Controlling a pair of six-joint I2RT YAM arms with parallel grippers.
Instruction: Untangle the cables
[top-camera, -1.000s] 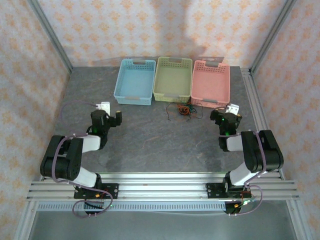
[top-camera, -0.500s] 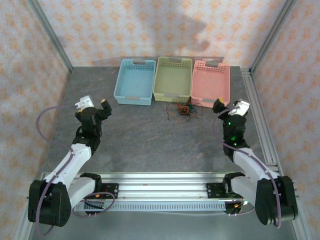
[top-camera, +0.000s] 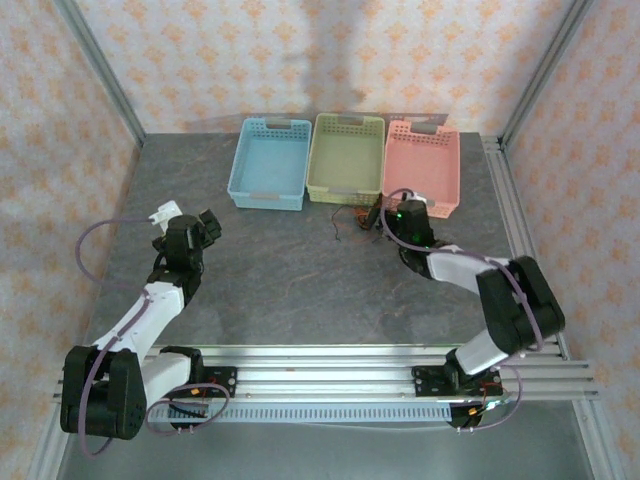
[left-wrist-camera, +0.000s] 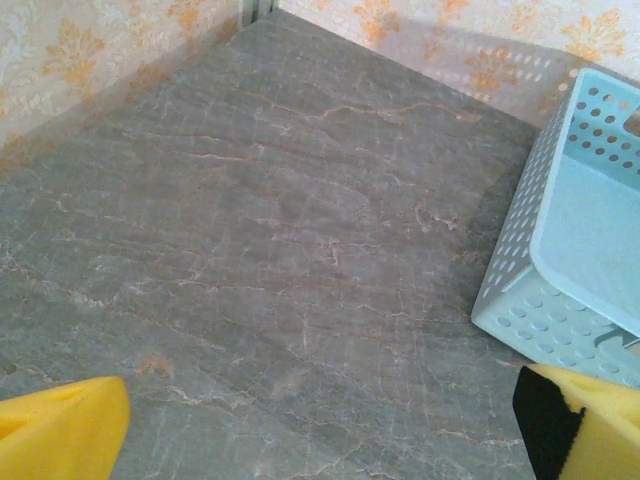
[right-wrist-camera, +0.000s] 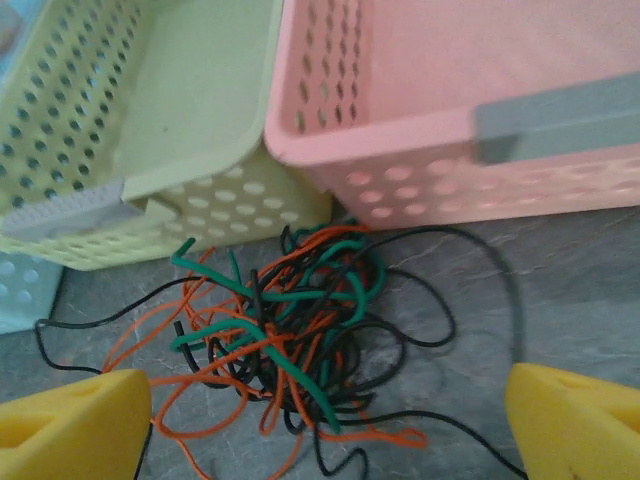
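A: Entry one, containers. What do we count?
B: Three, in a row at the far edge of the tabletop (top-camera: 300, 280), side by side: one blue basket (top-camera: 270, 160), one green basket (top-camera: 346, 155), one pink basket (top-camera: 428, 160).
A: Entry two, the cables?
B: One knot of cables (right-wrist-camera: 300, 340) in black, orange and green. We cannot count the strands inside it. It lies on the tabletop, close against the front walls of the green and pink baskets, below their seam. Loose black loops stray out to either side.
A: Entry three, end effectors?
B: Two. The right end effector (right-wrist-camera: 320, 430) hovers over the knot, fingers spread wide, gripping nothing. The left end effector (left-wrist-camera: 320, 430) is likewise wide open and empty, over bare tabletop beside the blue basket's corner.
A: Open room?
B: We log bare tabletop along the whole near side of the knot, between the two arms
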